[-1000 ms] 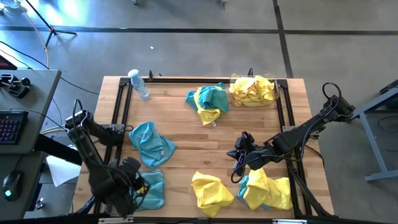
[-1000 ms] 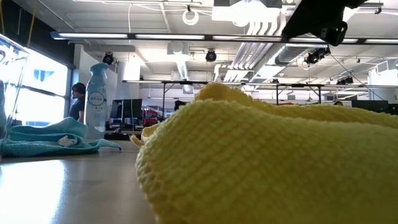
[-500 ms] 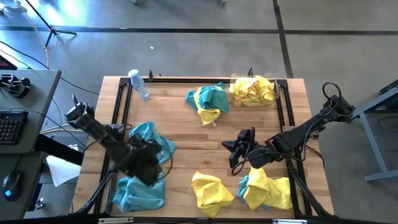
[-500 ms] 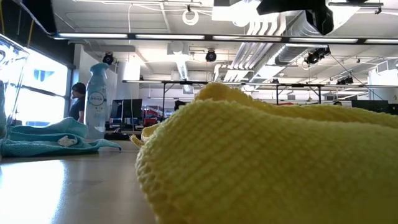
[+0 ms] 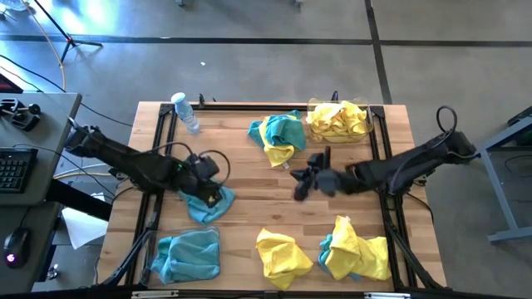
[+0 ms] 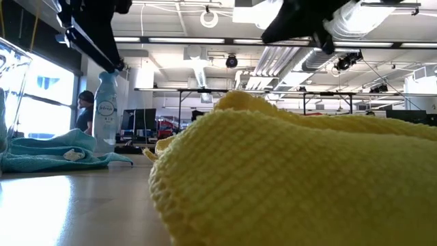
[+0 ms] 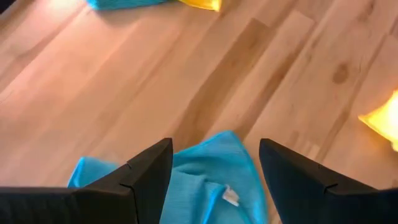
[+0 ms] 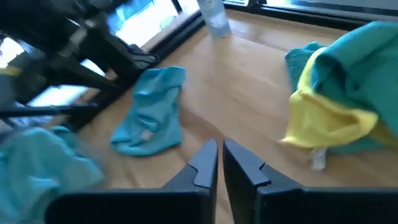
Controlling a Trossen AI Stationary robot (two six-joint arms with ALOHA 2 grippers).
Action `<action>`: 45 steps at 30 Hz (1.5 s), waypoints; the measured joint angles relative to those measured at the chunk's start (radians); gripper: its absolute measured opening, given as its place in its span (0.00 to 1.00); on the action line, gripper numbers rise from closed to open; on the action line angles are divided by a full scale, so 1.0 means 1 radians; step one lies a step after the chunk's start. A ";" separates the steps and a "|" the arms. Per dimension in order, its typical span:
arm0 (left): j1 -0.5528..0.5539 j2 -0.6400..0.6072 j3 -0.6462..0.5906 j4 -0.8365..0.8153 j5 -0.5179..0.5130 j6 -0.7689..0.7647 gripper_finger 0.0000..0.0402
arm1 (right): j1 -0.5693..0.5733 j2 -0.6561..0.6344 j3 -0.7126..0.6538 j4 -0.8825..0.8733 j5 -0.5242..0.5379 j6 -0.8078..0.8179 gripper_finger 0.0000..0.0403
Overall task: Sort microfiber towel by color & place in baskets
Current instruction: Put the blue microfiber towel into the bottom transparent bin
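My left gripper (image 5: 209, 178) is open over the far part of a loose teal towel (image 5: 208, 202). In the left wrist view the towel (image 7: 208, 183) shows between and beyond the two fingers (image 7: 146, 177). My right gripper (image 5: 301, 181) is shut and empty over bare wood at mid table; it also shows in its own wrist view (image 8: 219, 163). A teal towel (image 5: 187, 253) lies in the near-left basket (image 5: 155, 270). Yellow towels (image 5: 339, 120) fill the far-right basket (image 5: 312, 108). A teal and yellow heap (image 5: 278, 137) lies at the far middle, a yellow towel (image 5: 283, 256) and a yellow and teal heap (image 5: 357, 256) near the front edge.
A spray bottle (image 5: 184, 110) stands at the far left corner. Black rails (image 5: 162, 141) run along the table's left, far and right sides. In the low view a yellow towel (image 6: 287, 178) fills the foreground and the spray bottle (image 6: 107, 109) stands behind a teal towel (image 6: 54, 154).
My left gripper has gone from over the near-left basket toward the far edge and now stands over the loose teal towel; the teal towel stays in the basket. My right gripper has gone from beside the near-right heap toward the far edge, to mid table.
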 joint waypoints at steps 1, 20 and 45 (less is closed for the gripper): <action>0.010 -0.021 -0.010 0.001 -0.002 -0.001 0.57 | -0.043 0.000 0.000 0.002 -0.038 -0.041 0.08; 0.218 -0.219 -0.026 0.006 -0.134 -0.009 0.57 | -0.766 0.224 0.360 -0.234 -0.627 -0.835 0.31; 0.288 -0.213 -0.025 0.020 -0.122 -0.038 0.57 | -0.863 0.743 0.788 -0.716 -0.666 -1.247 0.30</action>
